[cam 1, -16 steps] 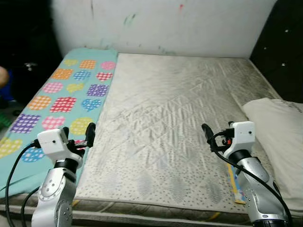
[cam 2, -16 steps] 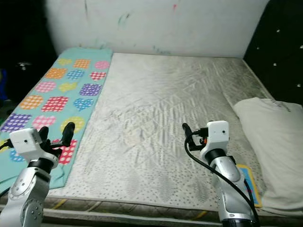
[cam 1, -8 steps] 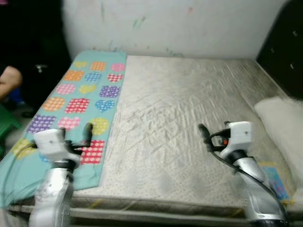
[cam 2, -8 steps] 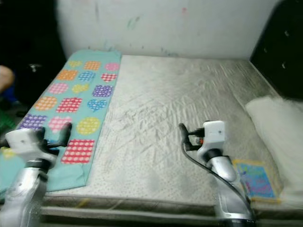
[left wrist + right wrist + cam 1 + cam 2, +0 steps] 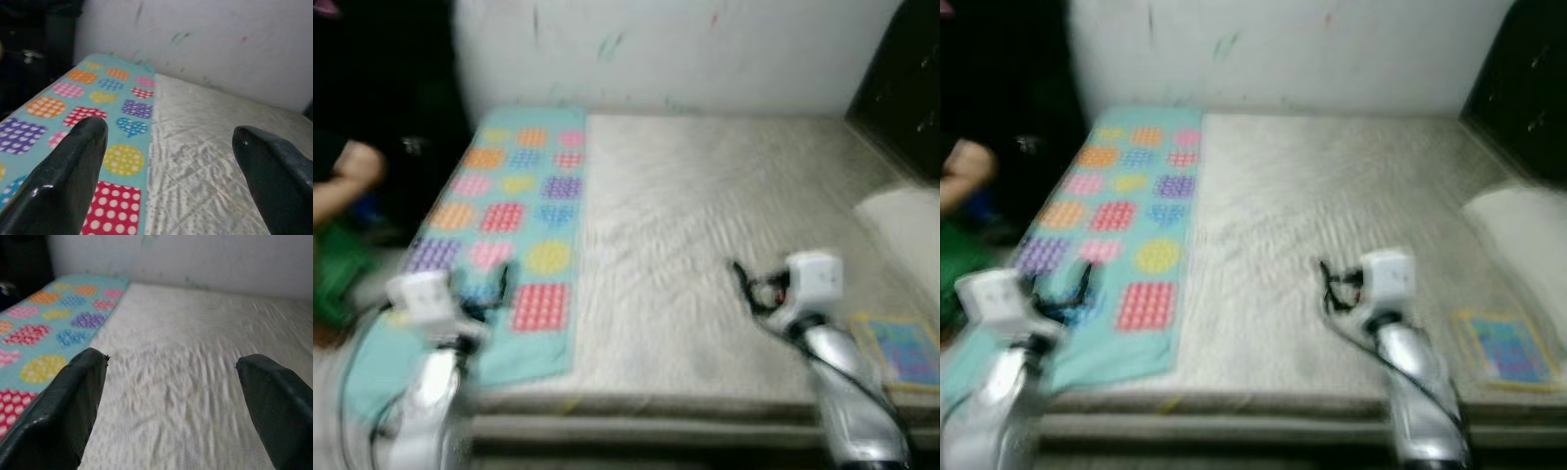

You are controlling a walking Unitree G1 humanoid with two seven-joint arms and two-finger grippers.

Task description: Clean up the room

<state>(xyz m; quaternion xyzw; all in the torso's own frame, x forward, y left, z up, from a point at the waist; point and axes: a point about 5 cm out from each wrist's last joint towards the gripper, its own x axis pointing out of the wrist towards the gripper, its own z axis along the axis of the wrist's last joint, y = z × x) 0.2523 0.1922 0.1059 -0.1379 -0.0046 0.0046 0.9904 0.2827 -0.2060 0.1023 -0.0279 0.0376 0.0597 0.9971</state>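
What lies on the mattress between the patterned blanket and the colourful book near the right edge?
Between the blanket and the book, the eye views show bare mattress, with only the right gripper held over it, fingers open.

— What is the mattress point(image 5: 705, 225) covered in?
— A pale grey quilted cloth, matt, with fine stitched ridges and small creases; toward its front edge the weave looks finely dotted.
— And the blanket point(image 5: 514, 211) along its left edge?
— Soft turquoise cloth, matt, printed with spotted hearts and squares.
— The arms?
— Smooth silvery metal with a dull shine; the wrist housings are white plastic. The left gripper point(image 5: 168, 161) and the right gripper point(image 5: 171, 396) have fingers point(image 5: 68, 171) of black plastic, slightly glossy.
— Anything else?
— A white cloth pillow point(image 5: 1518, 220) at the right edge, a colourful book point(image 5: 1508, 348) with a paper-like cover at the front right corner, and a matt white wall point(image 5: 705, 49) with faint scuffs
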